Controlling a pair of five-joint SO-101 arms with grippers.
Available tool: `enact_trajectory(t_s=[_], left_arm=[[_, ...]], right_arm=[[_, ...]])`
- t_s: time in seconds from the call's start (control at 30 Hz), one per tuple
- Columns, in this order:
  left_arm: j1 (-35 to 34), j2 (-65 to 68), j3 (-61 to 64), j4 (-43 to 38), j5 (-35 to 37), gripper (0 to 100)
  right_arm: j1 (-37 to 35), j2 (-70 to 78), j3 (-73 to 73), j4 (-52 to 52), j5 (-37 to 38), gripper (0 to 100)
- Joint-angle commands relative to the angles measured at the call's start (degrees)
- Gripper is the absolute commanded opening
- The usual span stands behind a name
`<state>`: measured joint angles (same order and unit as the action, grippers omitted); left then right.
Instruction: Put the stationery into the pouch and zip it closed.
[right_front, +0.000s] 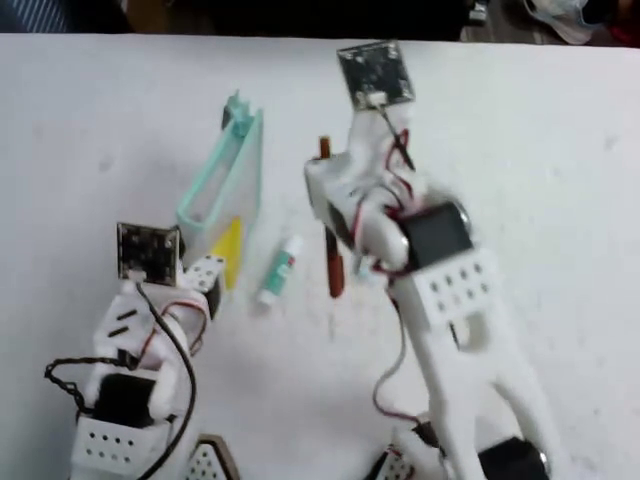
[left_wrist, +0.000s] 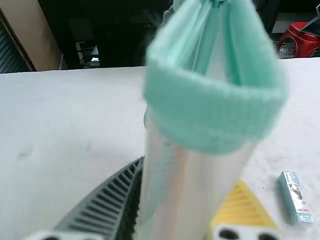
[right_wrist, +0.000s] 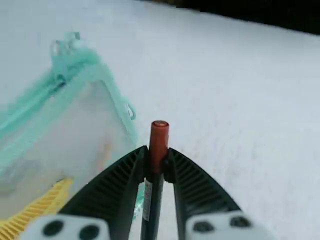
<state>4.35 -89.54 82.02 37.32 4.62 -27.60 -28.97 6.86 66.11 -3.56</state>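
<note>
The translucent pouch (right_front: 232, 175) with mint zipper trim stands on edge on the white table, its mouth open upward. My left gripper (right_front: 222, 262) is shut on the pouch's near end. In the left wrist view the pouch (left_wrist: 200, 130) sits between that gripper's grey and yellow fingers (left_wrist: 242, 212). My right gripper (right_front: 335, 215) is shut on a red-brown pen (right_front: 334, 262), just right of the pouch. In the right wrist view the pen (right_wrist: 158, 142) stands clamped between black fingers, with the pouch (right_wrist: 75, 120) beside it. A white-and-green tube (right_front: 279, 268) lies on the table between the arms.
The tube (left_wrist: 295, 197) lies close to my left gripper's yellow finger. Bare white table (right_front: 520, 130) stretches to the right and behind the pouch. Dark floor lies beyond the table's far edge.
</note>
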Motion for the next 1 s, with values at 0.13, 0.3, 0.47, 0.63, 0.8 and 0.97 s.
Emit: enact_trajectory(t_s=[0.13, 0.3, 0.47, 0.63, 0.8, 0.97], left_arm=[[-0.04, -0.75, -2.29, 0.79, -0.62, 20], [0.04, -0.75, -2.29, 0.79, -0.62, 20], [2.07, -0.75, -2.20, 0.88, -0.62, 20], [4.09, -0.75, -1.49, 0.79, -0.53, 20], [6.90, -0.75, -1.41, 1.85, -0.62, 20], [6.73, -0.75, -1.41, 1.67, -0.62, 20]], right_arm=[[-0.75, -9.98, -0.09, -6.20, 0.70, 1.6], [-0.66, -13.85, -0.70, -8.75, 0.70, 1.7], [-0.66, -17.36, -5.36, -12.26, 0.70, 1.7], [-5.41, -17.71, -8.18, -19.03, 0.18, 1.7], [-14.64, -17.63, -8.09, -20.62, 0.62, 1.7], [-17.45, -17.54, -8.00, -23.08, 0.18, 1.7]])
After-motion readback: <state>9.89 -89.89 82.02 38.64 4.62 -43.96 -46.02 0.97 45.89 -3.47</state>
